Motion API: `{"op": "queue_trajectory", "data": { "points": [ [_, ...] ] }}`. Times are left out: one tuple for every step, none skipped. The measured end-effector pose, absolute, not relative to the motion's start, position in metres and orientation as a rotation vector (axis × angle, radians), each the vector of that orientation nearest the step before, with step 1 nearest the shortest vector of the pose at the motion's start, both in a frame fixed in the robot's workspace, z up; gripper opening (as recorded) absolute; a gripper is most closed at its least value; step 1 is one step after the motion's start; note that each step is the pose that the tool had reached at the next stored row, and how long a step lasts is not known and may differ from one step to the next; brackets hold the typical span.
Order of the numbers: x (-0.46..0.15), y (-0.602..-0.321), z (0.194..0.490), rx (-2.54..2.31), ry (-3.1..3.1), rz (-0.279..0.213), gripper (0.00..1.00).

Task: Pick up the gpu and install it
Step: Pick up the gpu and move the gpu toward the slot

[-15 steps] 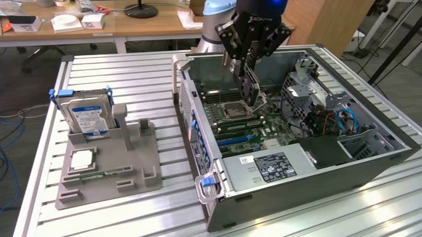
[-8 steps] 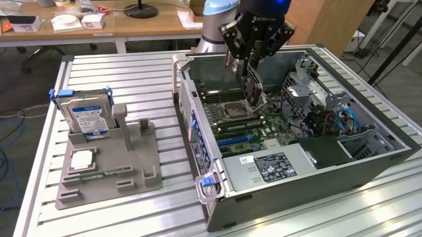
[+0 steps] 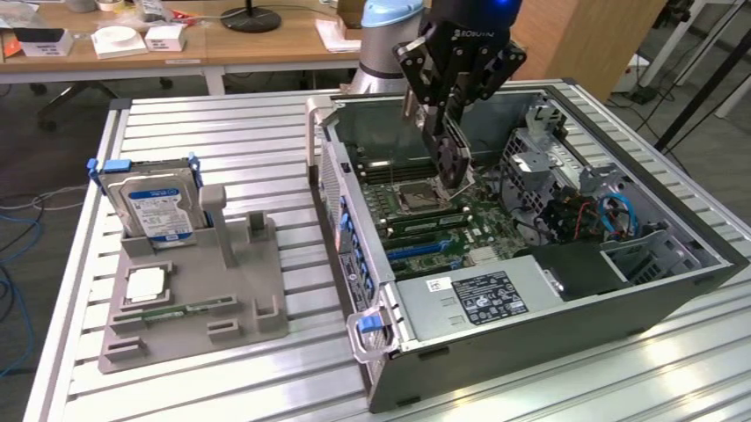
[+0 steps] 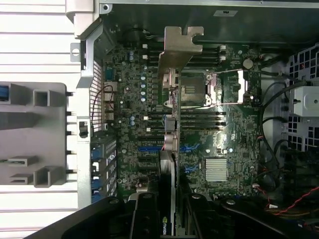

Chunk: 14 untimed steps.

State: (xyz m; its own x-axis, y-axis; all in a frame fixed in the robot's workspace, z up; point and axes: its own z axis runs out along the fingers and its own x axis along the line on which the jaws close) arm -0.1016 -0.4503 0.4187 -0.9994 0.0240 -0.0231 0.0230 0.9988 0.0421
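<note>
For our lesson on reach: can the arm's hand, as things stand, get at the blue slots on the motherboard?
Probably yes. The hand, with the gpu between its fingers, hangs over the motherboard inside the open case, and nothing stands over the blue slots.

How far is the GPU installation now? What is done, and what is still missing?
Done: the gpu is picked up. In hand: the gripper has it between its fingers, holding it upright, silver bracket at the far end, over the motherboard inside the open case. Left: it is not yet seated in the blue slots.
</note>
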Motion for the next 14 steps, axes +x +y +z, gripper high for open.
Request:
{"op": "queue_trajectory", "data": {
  "points": [
    [-0.1, -0.45, 0.419, 0.037, 3.117, 0.065, 0.26],
    [-0.099, -0.45, 0.419, 0.037, 3.117, 0.065, 0.26],
    [-0.097, -0.45, 0.419, 0.037, 3.117, 0.065, 0.26],
    [-0.095, -0.45, 0.419, 0.037, 3.117, 0.065, 0.26],
    [-0.094, -0.45, 0.419, 0.037, 3.117, 0.065, 0.26],
    [-0.092, -0.45, 0.419, 0.037, 3.117, 0.065, 0.26],
    [-0.091, -0.45, 0.419, 0.037, 3.117, 0.065, 0.26],
    [-0.09, -0.45, 0.419, 0.037, 3.117, 0.065, 0.26],
    [-0.089, -0.45, 0.419, 0.037, 3.117, 0.065, 0.26],
    [-0.088, -0.45, 0.419, 0.037, 3.117, 0.065, 0.26],
    [-0.086, -0.45, 0.419, 0.037, 3.117, 0.065, 0.26],
    [-0.085, -0.45, 0.419, 0.037, 3.117, 0.065, 0.26],
    [-0.084, -0.45, 0.419, 0.037, 3.117, 0.065, 0.26],
    [-0.083, -0.45, 0.419, 0.037, 3.117, 0.065, 0.26]
  ]
}}
